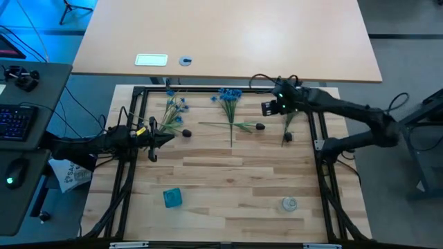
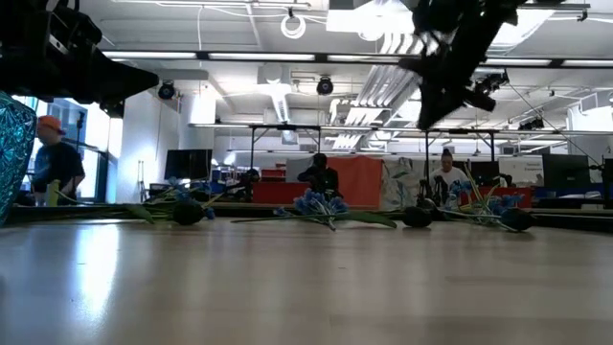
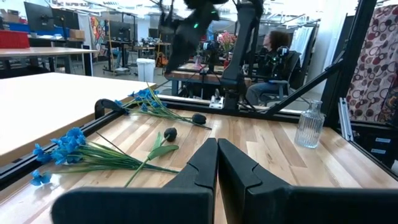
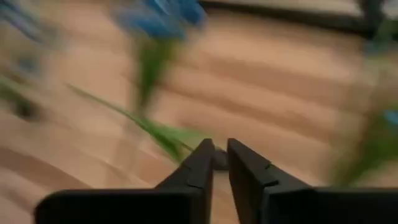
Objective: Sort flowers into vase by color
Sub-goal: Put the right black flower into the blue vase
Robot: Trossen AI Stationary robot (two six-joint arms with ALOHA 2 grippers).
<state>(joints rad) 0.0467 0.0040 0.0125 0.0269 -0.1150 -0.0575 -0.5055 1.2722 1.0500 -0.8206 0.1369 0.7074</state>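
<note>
Flowers (image 1: 231, 114) lying near the table's (image 1: 228, 180) far edge; blue vase (image 1: 172, 198) and clear vase (image 1: 289, 204) standing near the front.

Black frame (image 1: 228, 89) rims my wooden desk (image 1: 228, 173). Pale second desk (image 1: 228, 38) beyond far edge carries white card (image 1: 151, 59), small round disc (image 1: 185, 61). Keyboard (image 1: 15, 121), mouse (image 1: 15, 169) past left edge. People (image 2: 321, 177) seated in room behind.

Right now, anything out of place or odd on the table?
Nothing damaged or spilled. The flowers lie flat across the far side, none in the blue vase or the clear vase, which both stand empty at the near edge.
</note>
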